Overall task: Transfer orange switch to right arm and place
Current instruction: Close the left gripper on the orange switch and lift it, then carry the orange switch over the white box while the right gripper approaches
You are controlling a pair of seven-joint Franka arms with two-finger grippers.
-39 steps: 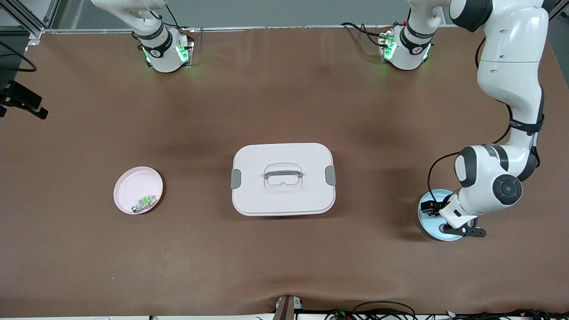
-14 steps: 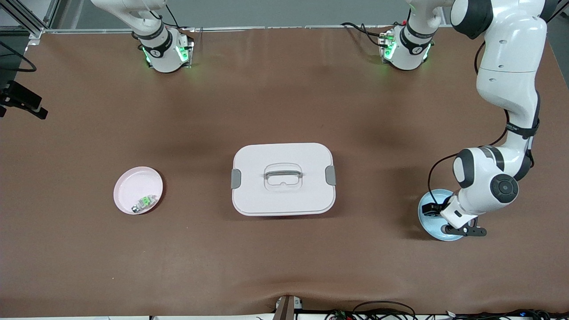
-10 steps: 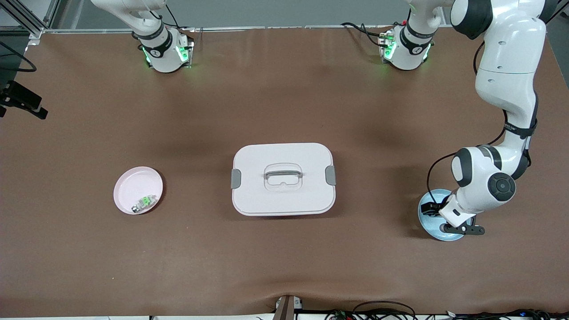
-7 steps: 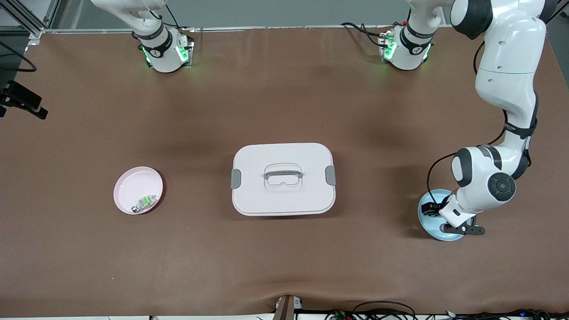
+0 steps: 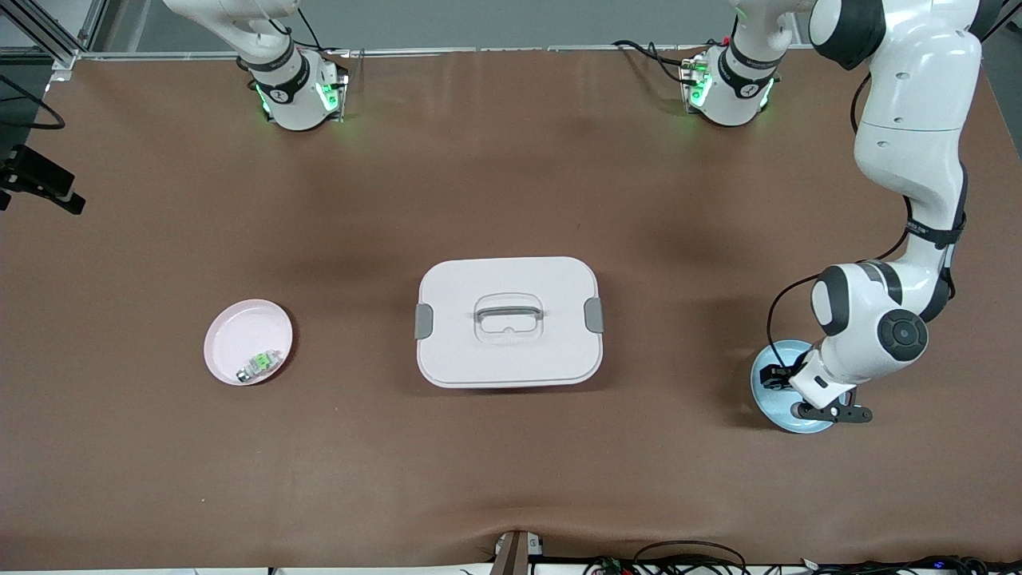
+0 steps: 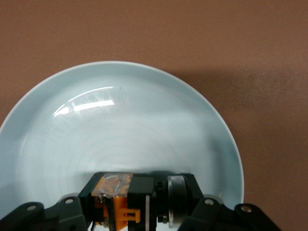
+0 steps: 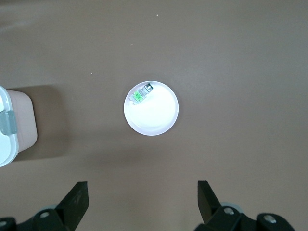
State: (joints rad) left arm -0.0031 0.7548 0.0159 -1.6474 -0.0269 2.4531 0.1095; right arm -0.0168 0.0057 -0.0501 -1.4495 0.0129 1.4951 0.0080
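Observation:
The orange switch (image 6: 125, 204), a black body with orange bits, lies on its side in the pale blue plate (image 6: 120, 130) at the left arm's end of the table. My left gripper (image 6: 142, 202) is down in that plate (image 5: 764, 397) and shut on the switch, one finger at each end. In the front view the left gripper (image 5: 773, 375) hides the switch. My right gripper (image 7: 143, 192) hangs open and empty, high over the table beside the pink plate (image 7: 159, 118); the right arm waits, its base (image 5: 291, 88) and gripper showing in the front view.
A small green-and-white part (image 5: 257, 365) lies in the pink plate (image 5: 239, 331) toward the right arm's end. A white lidded box (image 5: 508, 319) with a grey handle and grey side clips stands mid-table. My black right gripper juts in at the table's edge.
My left gripper's fingers have closed onto the orange switch in the blue plate; the left arm shifted only slightly. The right arm has not moved.

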